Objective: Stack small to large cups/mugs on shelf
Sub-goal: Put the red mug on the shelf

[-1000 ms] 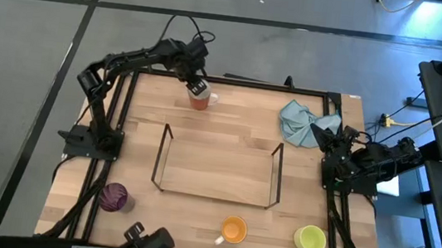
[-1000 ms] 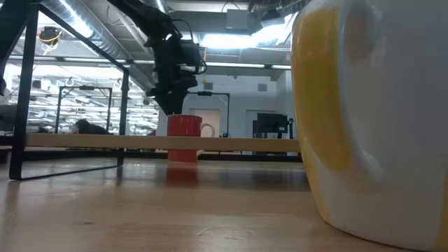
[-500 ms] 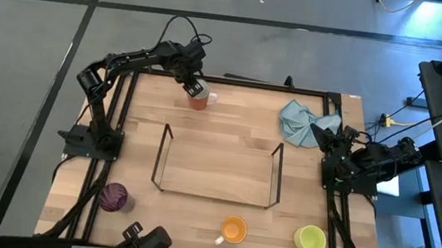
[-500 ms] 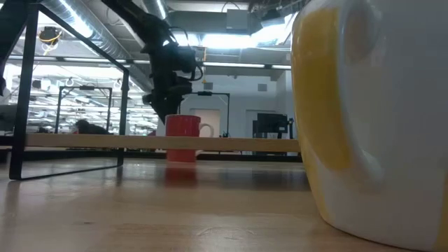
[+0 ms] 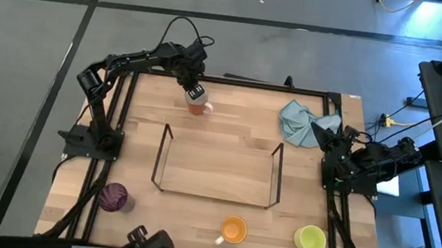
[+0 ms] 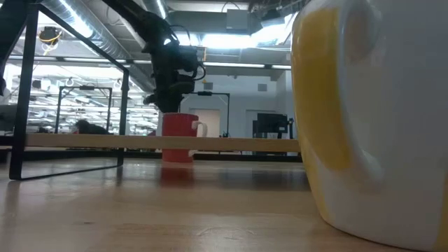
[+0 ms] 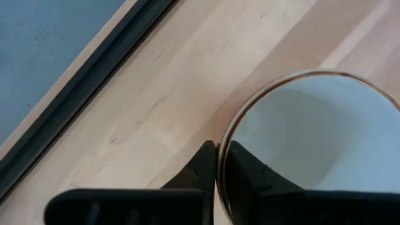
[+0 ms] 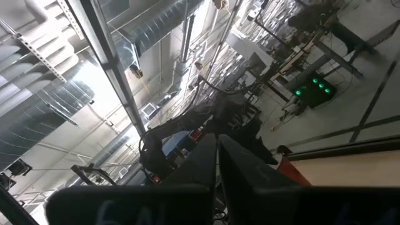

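The brown-orange mug with a white inside (image 5: 198, 105) stands upright near the table's far edge, and also shows in the low view (image 6: 176, 136). My left gripper (image 5: 194, 93) is right above it, shut on its rim (image 7: 217, 149). The black wire shelf (image 5: 216, 167) stands mid-table with nothing on it. The dark purple cup (image 5: 113, 198), the orange mug (image 5: 233, 229) and the yellow-green mug (image 5: 309, 240) stand along the near edge. My right gripper (image 5: 329, 141) is parked shut at the right edge. My left gripper pinches the mug's wall at the rim (image 7: 226, 134), on the side away from the handle (image 6: 200, 128). One finger (image 7: 247, 172) is inside the mug and one (image 7: 201, 167) outside. The fingers come from above, pointing down. The mug stays upright; whether its base is still on the table I cannot tell.
A light blue cloth (image 5: 301, 121) lies crumpled at the far right, next to my right arm. The black frame (image 5: 234, 82) edges the table. The orange mug fills the right of the low view (image 6: 371, 112). Bare wood lies between the shelf and the far edge.
My left gripper has come down onto the mug's rim. The mug has shifted a little toward the table's left edge, and its handle still points to the right.
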Available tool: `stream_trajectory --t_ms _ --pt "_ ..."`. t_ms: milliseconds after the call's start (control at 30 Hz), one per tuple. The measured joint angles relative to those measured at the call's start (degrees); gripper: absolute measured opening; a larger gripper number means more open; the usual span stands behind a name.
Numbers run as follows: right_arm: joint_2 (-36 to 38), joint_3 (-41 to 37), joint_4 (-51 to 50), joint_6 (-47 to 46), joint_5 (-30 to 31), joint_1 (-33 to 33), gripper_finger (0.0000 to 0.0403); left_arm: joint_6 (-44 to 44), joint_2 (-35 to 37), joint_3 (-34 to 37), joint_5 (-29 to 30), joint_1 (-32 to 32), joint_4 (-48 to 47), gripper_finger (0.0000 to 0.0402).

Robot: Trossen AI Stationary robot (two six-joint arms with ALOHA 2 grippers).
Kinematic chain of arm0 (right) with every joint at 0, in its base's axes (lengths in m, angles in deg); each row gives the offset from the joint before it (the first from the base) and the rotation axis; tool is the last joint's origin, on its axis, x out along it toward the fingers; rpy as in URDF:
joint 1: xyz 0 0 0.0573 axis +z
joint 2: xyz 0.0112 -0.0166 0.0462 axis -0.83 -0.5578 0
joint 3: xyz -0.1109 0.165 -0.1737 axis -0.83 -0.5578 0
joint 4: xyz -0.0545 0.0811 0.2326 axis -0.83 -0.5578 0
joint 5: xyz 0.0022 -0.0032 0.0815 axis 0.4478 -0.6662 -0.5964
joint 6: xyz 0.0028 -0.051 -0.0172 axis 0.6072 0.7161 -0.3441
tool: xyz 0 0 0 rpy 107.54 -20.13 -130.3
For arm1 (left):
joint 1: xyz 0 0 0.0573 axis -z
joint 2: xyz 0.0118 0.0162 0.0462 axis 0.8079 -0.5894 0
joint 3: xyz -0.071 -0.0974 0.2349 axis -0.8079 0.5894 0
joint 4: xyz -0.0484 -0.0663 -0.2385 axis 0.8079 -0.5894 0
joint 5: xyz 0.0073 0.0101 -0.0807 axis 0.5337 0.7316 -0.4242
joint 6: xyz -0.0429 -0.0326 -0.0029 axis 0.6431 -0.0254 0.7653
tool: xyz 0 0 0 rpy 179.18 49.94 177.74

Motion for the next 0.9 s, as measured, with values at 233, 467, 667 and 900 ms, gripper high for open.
stream_trajectory --t_ms 233,467,667,900 --pt "0.0 0.0 0.0 -0.1 0.1 0.0 0.0021 -1.2 0.0 -0.8 -1.2 1.5 -1.4 0.0012" --pt "0.0 0.0 -0.3 -1.6 0.8 0.0 0.0021 -5.0 0.0 -11.4 -0.1 4.1 -12.3 0.0012" --pt "0.0 0.0 -2.7 -4.2 0.7 0.0 0.0021 -9.8 0.1 -23.2 2.1 8.7 -25.0 0.0012" --pt "0.0 0.0 -9.1 -12.4 0.5 0.0 0.0021 -11.3 1.9 -25.3 0.3 18.6 -32.5 0.0012"
